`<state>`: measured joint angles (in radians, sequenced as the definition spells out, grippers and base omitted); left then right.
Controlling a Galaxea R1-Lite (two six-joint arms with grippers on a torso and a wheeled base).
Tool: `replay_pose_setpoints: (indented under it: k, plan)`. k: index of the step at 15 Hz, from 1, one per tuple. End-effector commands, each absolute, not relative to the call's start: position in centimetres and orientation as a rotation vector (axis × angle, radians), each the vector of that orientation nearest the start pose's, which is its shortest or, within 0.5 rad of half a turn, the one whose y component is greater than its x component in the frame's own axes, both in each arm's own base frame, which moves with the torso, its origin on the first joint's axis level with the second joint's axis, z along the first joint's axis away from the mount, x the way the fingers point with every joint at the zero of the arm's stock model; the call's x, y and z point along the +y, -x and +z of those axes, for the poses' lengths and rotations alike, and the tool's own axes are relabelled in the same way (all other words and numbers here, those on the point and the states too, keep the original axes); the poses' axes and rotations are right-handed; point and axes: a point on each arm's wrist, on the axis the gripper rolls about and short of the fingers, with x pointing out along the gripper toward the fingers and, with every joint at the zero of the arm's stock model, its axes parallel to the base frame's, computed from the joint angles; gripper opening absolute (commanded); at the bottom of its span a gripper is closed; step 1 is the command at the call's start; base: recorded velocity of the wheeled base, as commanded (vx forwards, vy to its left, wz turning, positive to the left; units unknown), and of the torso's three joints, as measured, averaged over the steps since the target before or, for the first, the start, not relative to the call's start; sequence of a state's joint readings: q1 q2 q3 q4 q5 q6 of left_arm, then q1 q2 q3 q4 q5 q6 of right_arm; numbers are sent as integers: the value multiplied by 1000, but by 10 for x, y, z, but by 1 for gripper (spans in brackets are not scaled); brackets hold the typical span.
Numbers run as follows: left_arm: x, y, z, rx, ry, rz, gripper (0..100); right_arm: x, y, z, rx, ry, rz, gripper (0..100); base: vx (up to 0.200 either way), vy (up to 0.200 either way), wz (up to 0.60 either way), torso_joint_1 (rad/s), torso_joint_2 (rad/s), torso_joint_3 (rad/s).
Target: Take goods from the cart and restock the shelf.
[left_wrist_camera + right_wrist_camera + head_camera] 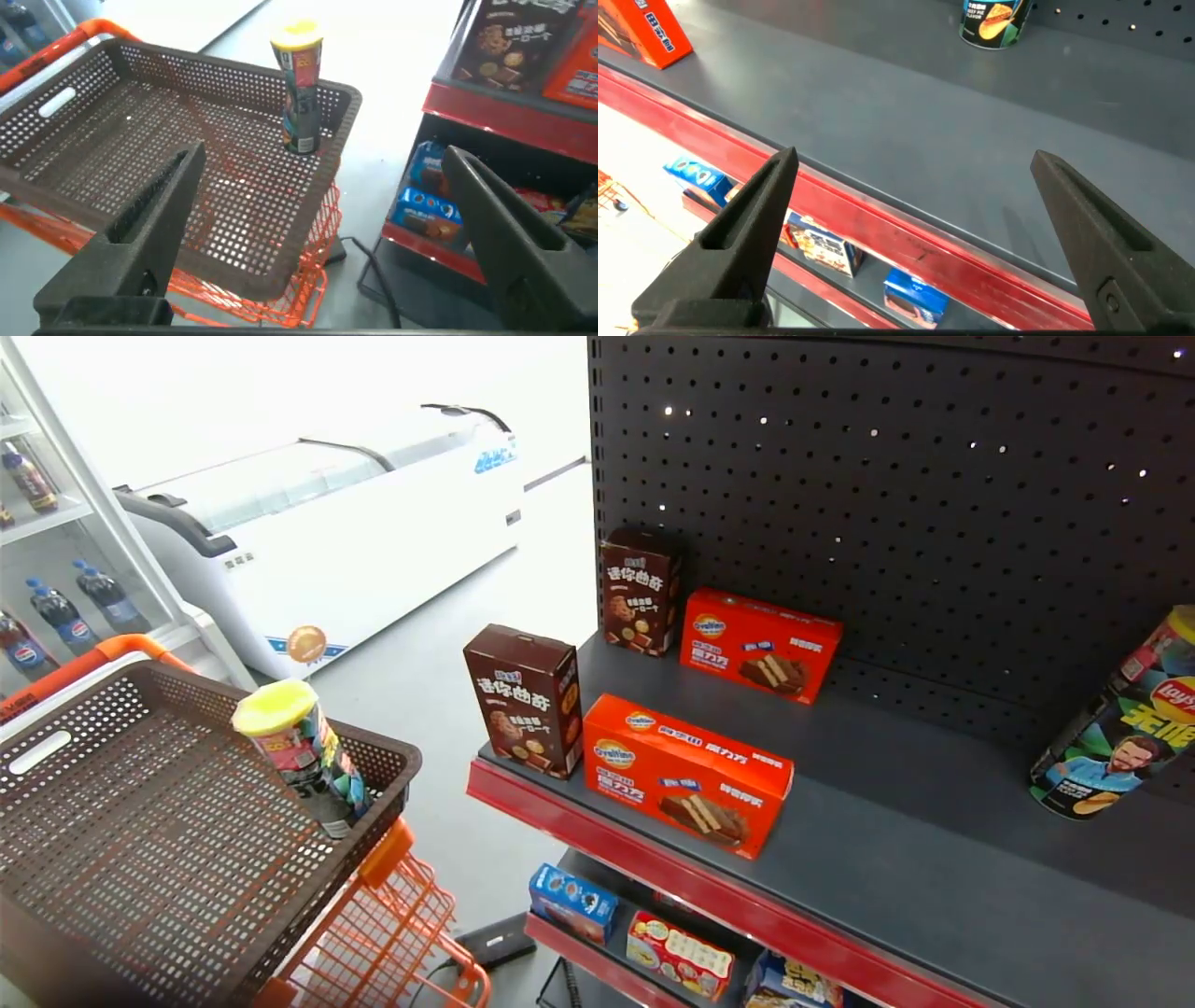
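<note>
Leftmost, one chip can [299, 747] stood in the cart basket [140, 821], left end effector [322, 157] released, facing it. Shelf [934, 859] held snack boxes [688, 775] and a second can [1120, 728]; right end effector [915, 161] released, empty. Restocking judged nearly done.

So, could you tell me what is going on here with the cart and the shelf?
The robot is restocking a shelf from a cart. Its left gripper is open and empty above the brown basket, where one yellow-lidded chip can stands upright in the corner nearest the shelf. Its right gripper, also open and empty, is over the shelf's front edge. On the shelf are two brown boxes, two orange boxes and a second chip can by the back panel.
</note>
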<state>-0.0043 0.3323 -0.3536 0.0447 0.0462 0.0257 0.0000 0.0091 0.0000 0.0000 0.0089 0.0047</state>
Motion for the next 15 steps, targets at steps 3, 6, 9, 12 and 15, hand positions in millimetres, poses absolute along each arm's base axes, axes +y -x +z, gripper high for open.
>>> replay_pose_setpoints:
  k: [3,6,9,12,15]
  plan:
    - [3,-98,207,262,-24,137,100,0,22,76,11,-5,9,100,0,0,0,0,0,0]
    - [12,-130,193,356,-13,209,100,0,22,76,11,-5,9,100,0,0,0,0,0,0]
    - [13,-164,170,403,8,198,100,0,22,76,11,-5,9,100,0,0,0,0,0,0]
    - [15,-202,136,357,-17,189,100,0,22,76,11,-5,8,100,0,0,0,0,0,0]
    - [15,-233,116,288,-4,157,100,0,22,76,11,-5,9,100,0,0,0,0,0,0]
